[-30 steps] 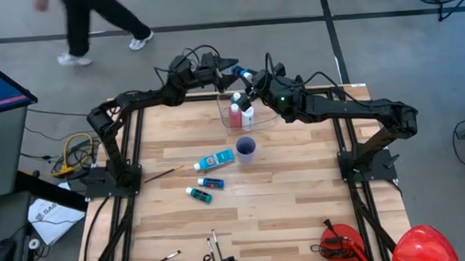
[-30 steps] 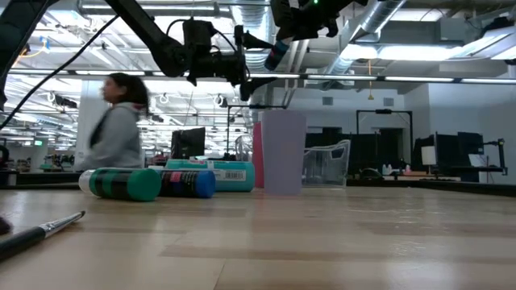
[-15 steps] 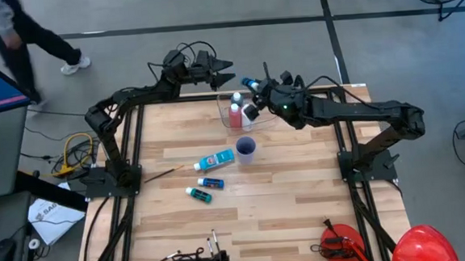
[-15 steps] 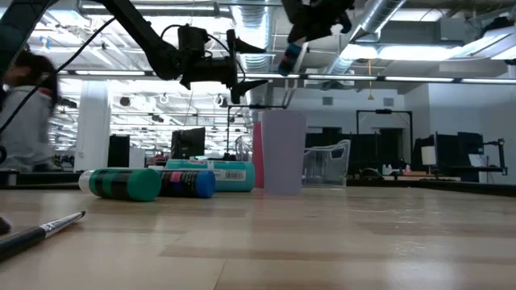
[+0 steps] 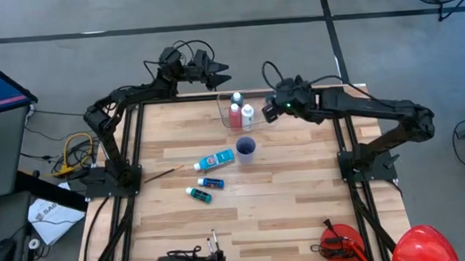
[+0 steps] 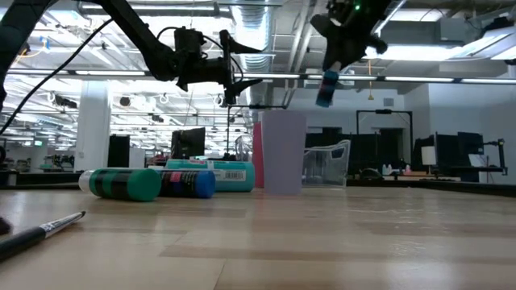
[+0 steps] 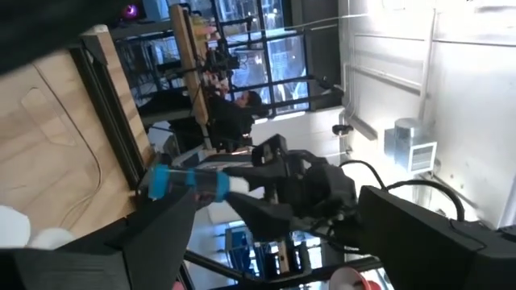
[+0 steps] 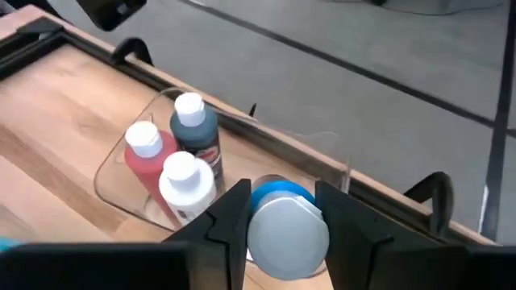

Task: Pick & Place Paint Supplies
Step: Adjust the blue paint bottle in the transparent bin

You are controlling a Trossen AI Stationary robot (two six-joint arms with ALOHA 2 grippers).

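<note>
Nearest, at the counter's front edge, a few thin brushes lying side by side. Farther in and to the left, another thin dark-tipped brush, flat on the wood. To the right of it, on their sides in a loose row running away from the front: a teal bottle, then a blue bottle, then the larger light blue tube, each near the next. Just right of that tube, upright, a small blue-purple cup.

Beyond the cup, by the far edge, a clear plastic tub. Inside it, standing with white caps up and close together: a red bottle, a white bottle and a black bottle.

High over the far part of the counter, by the tub's right end, the right pincer, clamped on a small blue bottle with a white cap, well clear of the wood. Over the tub's rim or just outside it: cannot tell.

Farthest, beyond the counter's back edge and left of the tub, the left pincer, raised in the air, fingers spread wide, nothing between them.
</note>
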